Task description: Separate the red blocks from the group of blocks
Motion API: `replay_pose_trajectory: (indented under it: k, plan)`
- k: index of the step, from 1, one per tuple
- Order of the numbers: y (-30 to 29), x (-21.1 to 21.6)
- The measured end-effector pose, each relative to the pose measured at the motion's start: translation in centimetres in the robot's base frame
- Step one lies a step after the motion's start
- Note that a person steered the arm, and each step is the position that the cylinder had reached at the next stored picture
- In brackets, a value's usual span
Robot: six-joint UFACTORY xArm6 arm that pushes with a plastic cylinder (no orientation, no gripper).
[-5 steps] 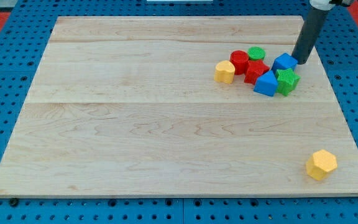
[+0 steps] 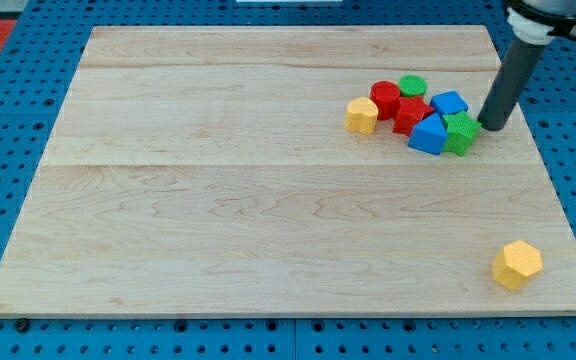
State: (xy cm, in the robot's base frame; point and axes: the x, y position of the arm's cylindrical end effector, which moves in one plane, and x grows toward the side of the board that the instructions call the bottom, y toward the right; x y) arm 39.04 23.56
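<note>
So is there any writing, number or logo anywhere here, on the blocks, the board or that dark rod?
None can be read: the wooden board, the coloured blocks such as the red cylinder and the yellow hexagonal block, the rod down to my tip beside the green star block, and the blue pegboard all show no text.

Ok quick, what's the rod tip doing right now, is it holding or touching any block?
My tip: holds nothing; it sits just right of the green star block, close beside it, contact unclear.
</note>
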Motion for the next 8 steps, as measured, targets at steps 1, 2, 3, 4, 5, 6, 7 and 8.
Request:
replay_pose_trajectory:
  k: [1,2,3,4,5,6,7,8]
  plan:
    - [-0.2,0.3]
    - [-2.3,0.3]
    - [-6.9,0.0]
    - [-9.1,0.0]
    - [-10.5,-1.1]
    - [-10.5,-3.2]
    - [-10.6,-5.1]
    - [-12.0,-7.1]
